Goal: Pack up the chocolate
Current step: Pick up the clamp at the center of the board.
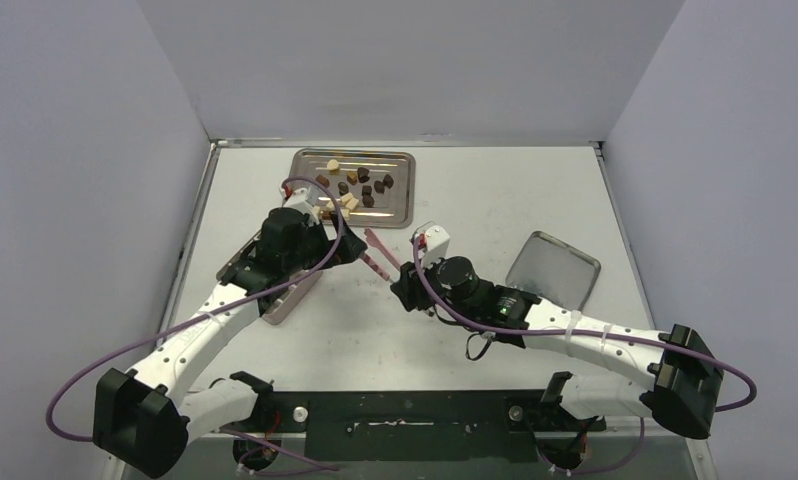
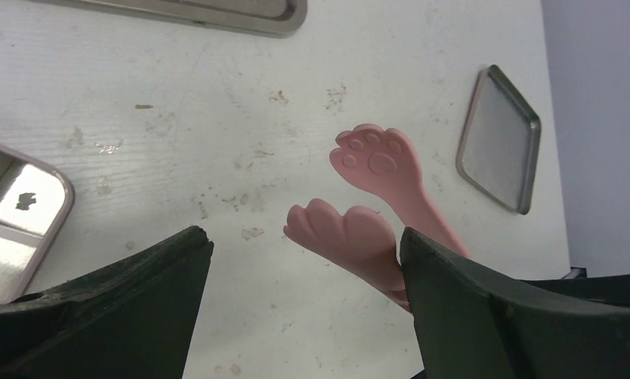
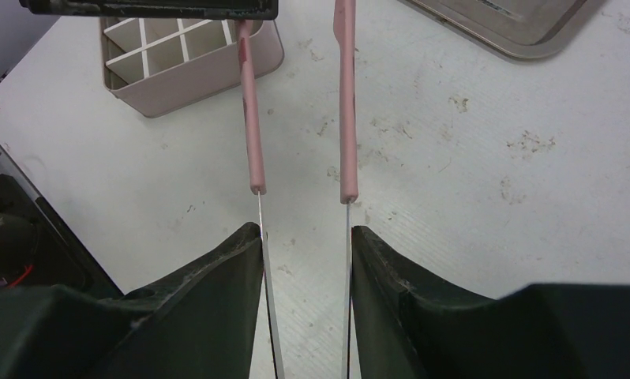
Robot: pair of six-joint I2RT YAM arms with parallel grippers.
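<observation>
The chocolate [image 1: 355, 186], several dark, brown and cream chunks, lies on a steel tray [image 1: 403, 204] at the back. None shows in the wrist views. My right gripper [image 3: 305, 229] is shut on the metal arms of the pink tongs [image 3: 253, 118], which point toward the left arm. In the top view the pink tongs [image 1: 378, 255] run from my right gripper [image 1: 407, 282] to my left gripper [image 1: 340, 240]. My left gripper [image 2: 304, 234] is open, its jaws wide apart. The tongs' paw-shaped tips [image 2: 347, 237] lie against its right finger [image 2: 485, 308], and nothing sits between the tips.
A pale pink box with white dividers [image 3: 185, 47] sits under the left arm, box [image 1: 280, 300] in the top view. Right of centre a flat metal lid [image 1: 552, 270] lies on the table. The tray's rim [image 2: 217, 12] edges the left wrist view.
</observation>
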